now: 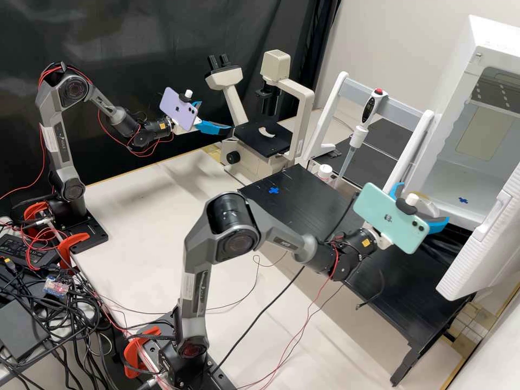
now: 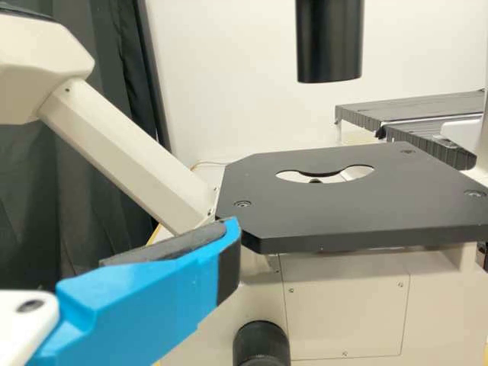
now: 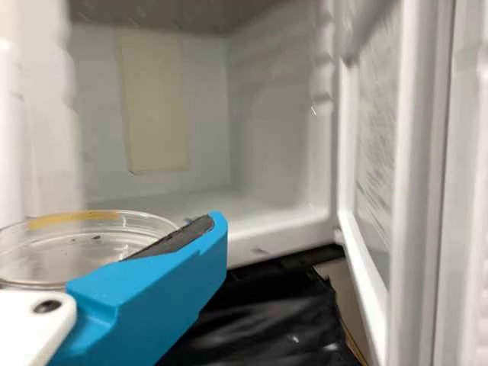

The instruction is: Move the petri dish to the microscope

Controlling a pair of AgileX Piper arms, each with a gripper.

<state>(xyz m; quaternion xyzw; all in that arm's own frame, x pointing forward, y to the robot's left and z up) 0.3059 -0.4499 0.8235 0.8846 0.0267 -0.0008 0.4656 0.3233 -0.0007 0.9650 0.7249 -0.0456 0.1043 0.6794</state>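
Taking the far side of the high view as twelve o'clock, the microscope (image 1: 299, 111) stands at twelve from the middle, its flat black stage (image 2: 351, 210) pierced by a curved opening. At two o'clock a white stand (image 1: 331, 116) carries an upright pipette (image 1: 357, 136), with a white-capped bottle (image 1: 325, 172) near its tip. These stand in the stretch between the petri dish (image 3: 65, 263) and the microscope. A white cabinet (image 1: 490, 38) gapes between two and three o'clock, its door (image 1: 482, 249) swung out on the four o'clock side of the right gripper (image 1: 426, 201). A low black platform (image 1: 303, 197) runs beneath the right arm, and tangled cables (image 1: 51, 330) lie at eight o'clock, beside the pale counter (image 1: 135, 200).

The right gripper is clamped on the petri dish, just before the cabinet's mouth; in the right wrist view the dish's clear rim, marked with yellow, meets the dark pad. The left gripper (image 1: 216, 118) has its fingers apart with nothing between them, near the stage's nine o'clock side.

The right arm (image 1: 197, 281) rises from its base at seven o'clock, bends at a high elbow, and slopes down toward four. The left arm (image 1: 59, 143) stands at nine to ten o'clock, elbow high, forearm slanting down toward four as well. Each has a phone mounted by its wrist, mint on the right, lilac on the left.
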